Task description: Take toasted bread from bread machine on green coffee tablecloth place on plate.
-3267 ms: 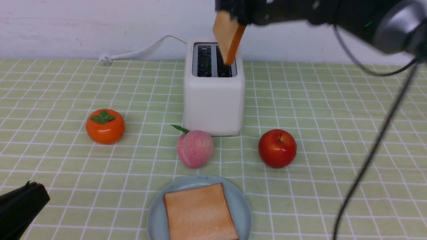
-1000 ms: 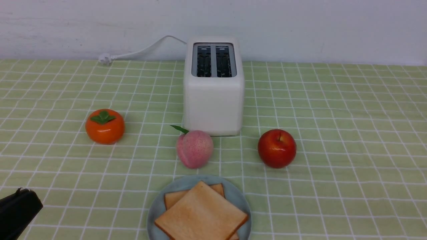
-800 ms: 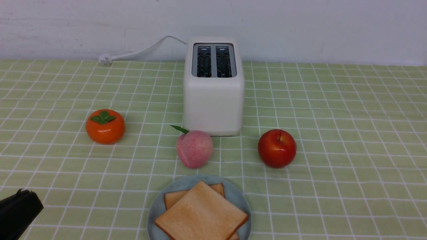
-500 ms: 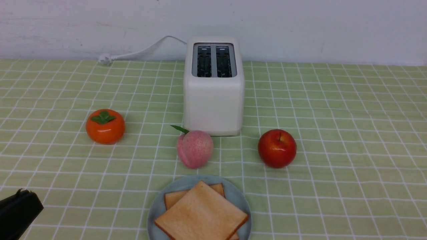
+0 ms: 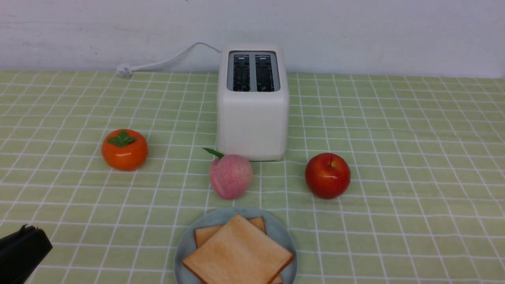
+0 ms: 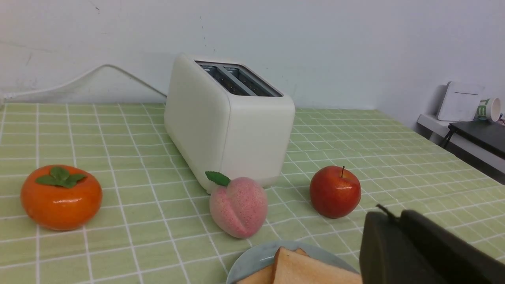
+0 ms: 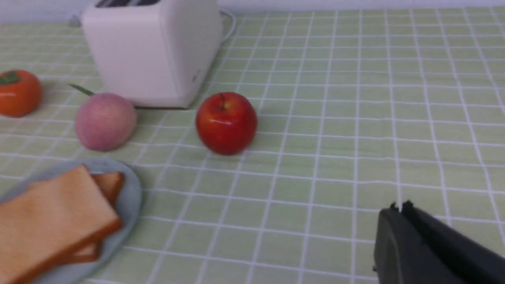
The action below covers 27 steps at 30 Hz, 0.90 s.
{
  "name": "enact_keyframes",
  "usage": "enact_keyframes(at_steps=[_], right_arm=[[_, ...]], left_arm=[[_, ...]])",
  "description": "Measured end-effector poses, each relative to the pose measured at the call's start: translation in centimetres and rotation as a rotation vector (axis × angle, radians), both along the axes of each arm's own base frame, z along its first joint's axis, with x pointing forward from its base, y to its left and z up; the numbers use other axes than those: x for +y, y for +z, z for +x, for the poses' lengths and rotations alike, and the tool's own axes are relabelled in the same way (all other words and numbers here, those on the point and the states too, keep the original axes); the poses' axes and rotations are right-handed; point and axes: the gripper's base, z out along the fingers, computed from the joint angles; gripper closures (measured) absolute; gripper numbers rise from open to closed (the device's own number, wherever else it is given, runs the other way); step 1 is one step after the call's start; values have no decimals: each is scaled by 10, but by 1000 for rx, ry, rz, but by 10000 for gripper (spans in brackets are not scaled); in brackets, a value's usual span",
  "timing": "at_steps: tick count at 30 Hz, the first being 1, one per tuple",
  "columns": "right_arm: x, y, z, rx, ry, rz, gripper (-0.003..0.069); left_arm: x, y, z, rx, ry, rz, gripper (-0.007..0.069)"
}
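Both slices of toasted bread (image 5: pixel 238 257) lie stacked on the plate (image 5: pixel 285 240), the upper one skewed; the bread machine (image 5: pixel 252 118) shows both slots empty. The task appears complete, nothing left to lift. Left gripper (image 6: pixel 388 221) and right gripper (image 7: pixel 399 211), fingers pressed together, hold nothing, clear of the plate. The green coffee tablecloth (image 5: pixel 414 157) meets a white wall (image 5: pixel 355 31).

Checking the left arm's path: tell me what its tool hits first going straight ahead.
Probably the white bread machine: the shut left tool aims nearly level, high over the checked green cloth toward it, passing above the pink peach. Depth is unclear.
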Motion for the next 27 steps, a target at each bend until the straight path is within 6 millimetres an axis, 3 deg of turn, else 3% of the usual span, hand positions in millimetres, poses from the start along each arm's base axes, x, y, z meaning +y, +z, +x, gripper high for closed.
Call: enact_keyframes(at_steps=[1,2,3,6,7,14,27], right_arm=[[-1,-26,1,-10,-20,-51,678],[-2,-39,1,-18,-29,-67,678],[-2,-41,1,-26,-31,-69,678],[-3,-81,4,-30,-51,-64,678],[-3,-86,4,-22,-52,-59,678],[-3,-92,4,24,-90,67,678],[-3,-92,4,28,-95,83,671]], left_arm=[[0,0,0,0,0,0,585],[0,0,0,0,0,0,585],[0,0,0,0,0,0,585],[0,0,0,0,0,0,583],[0,0,0,1,0,0,582],[0,0,0,4,0,2,570],[0,-1,0,6,-1,3,551]])
